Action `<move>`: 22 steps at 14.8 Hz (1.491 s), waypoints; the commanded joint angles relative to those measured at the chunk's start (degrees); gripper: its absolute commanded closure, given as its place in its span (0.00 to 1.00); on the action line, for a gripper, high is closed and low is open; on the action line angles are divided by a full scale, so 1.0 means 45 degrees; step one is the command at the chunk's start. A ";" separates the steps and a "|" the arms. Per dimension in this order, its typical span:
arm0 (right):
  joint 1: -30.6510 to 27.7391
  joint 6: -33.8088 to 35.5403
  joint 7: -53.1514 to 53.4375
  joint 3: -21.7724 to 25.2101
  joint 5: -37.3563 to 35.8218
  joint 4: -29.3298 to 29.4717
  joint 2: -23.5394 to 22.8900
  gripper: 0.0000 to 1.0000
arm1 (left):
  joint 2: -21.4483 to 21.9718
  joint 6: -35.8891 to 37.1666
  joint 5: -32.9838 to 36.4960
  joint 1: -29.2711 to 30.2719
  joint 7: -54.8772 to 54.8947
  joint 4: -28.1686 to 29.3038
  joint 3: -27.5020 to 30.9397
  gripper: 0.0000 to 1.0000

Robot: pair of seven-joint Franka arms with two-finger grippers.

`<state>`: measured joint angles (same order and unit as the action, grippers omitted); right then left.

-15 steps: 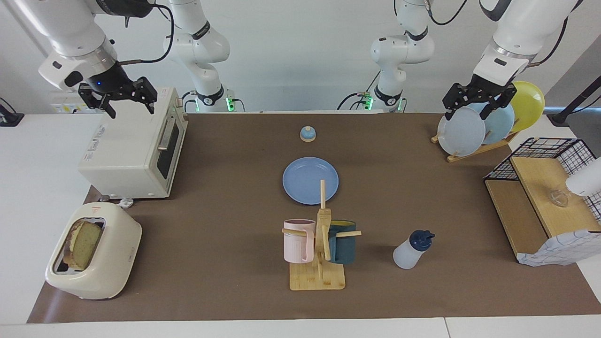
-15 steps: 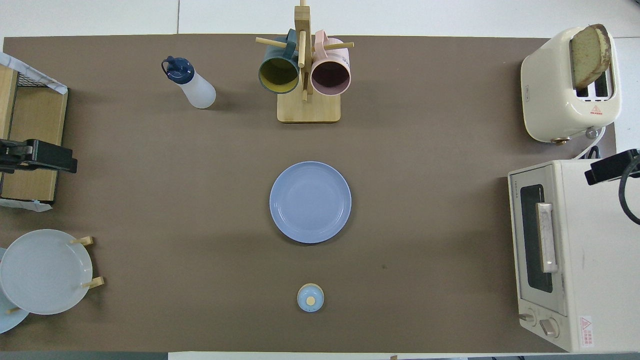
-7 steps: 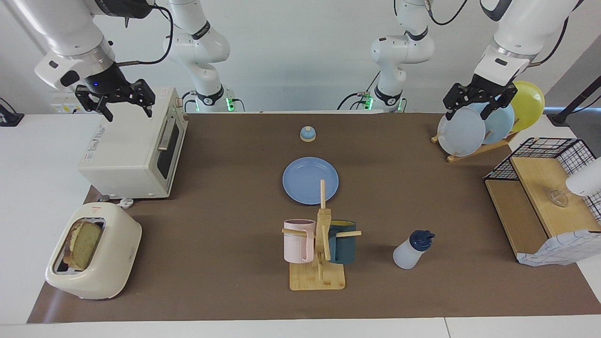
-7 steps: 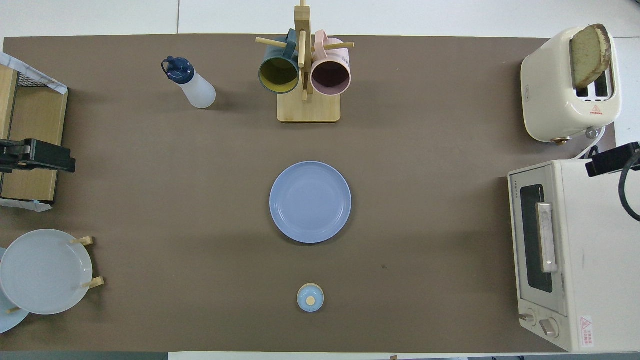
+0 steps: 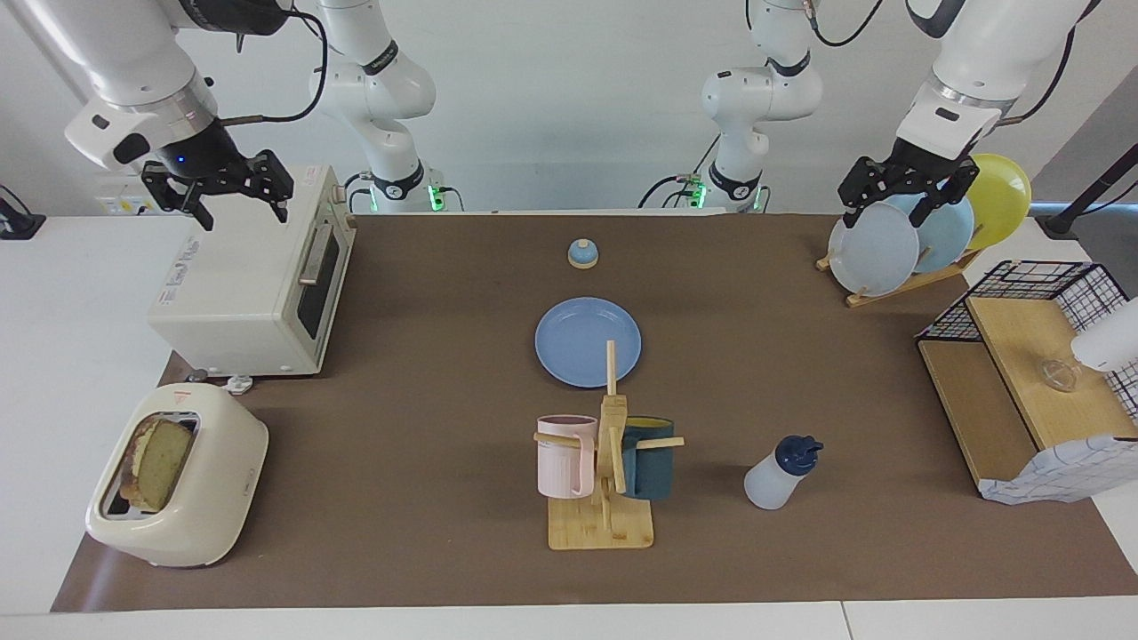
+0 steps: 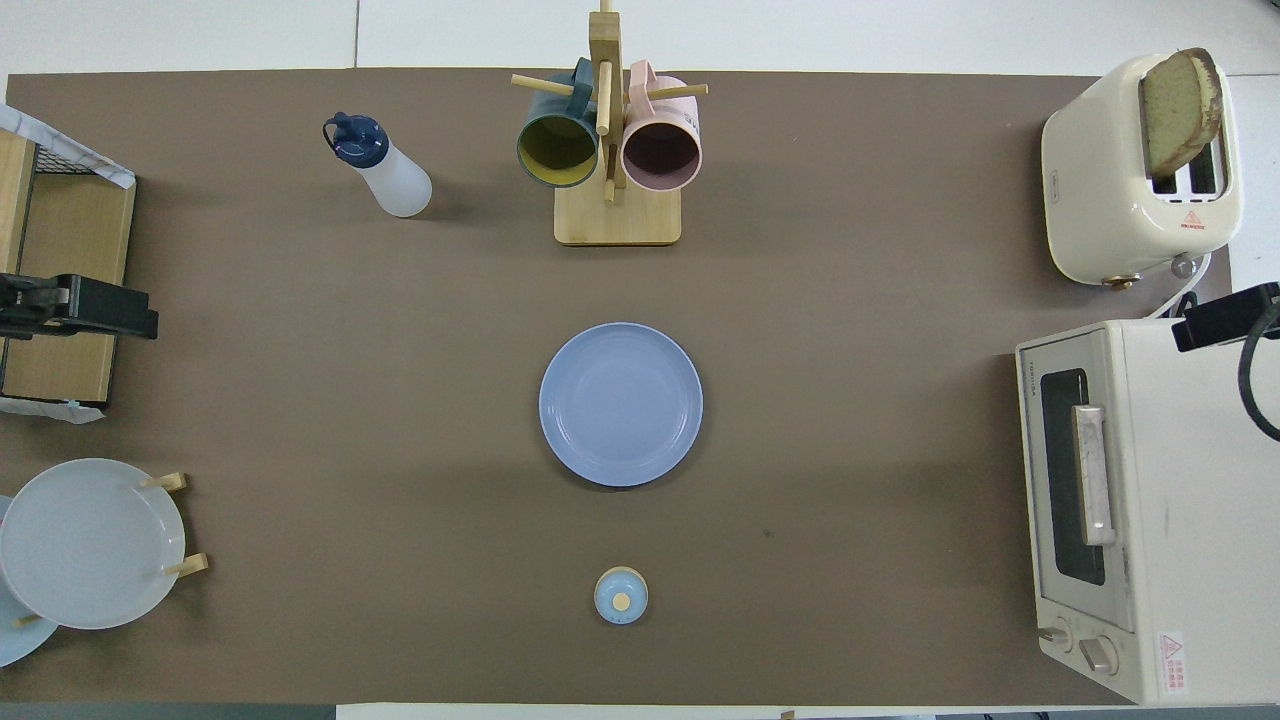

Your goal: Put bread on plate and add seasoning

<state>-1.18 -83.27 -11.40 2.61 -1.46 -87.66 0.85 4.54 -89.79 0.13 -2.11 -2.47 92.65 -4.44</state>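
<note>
The bread stands upright in a slot of the cream toaster at the right arm's end of the table; it also shows in the overhead view. The blue plate lies flat and bare at the table's middle, also in the overhead view. The seasoning bottle stands farther from the robots, beside the mug tree, also in the overhead view. My right gripper hangs open and empty over the toaster oven. My left gripper hangs open and empty over the wire shelf's edge.
A white toaster oven stands nearer to the robots than the toaster. A wooden mug tree holds two mugs. A small bell sits near the robots. A rack of upright plates and a wire shelf fill the left arm's end.
My right gripper has shifted slightly over the toaster oven, toward the toaster. The left gripper has barely moved. Nothing on the table has moved.
</note>
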 commanded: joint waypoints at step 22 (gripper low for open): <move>-0.1926 -1.1905 -0.2798 0.0026 -0.0945 -0.1066 -0.4113 0.04 | -0.0261 -1.8982 -0.0106 -0.1915 -0.1697 1.0798 -0.0029 0.00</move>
<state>-8.72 -135.23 -22.29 3.11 -5.07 -92.94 -16.36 6.81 -166.35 -0.10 -9.78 -9.21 138.82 -5.20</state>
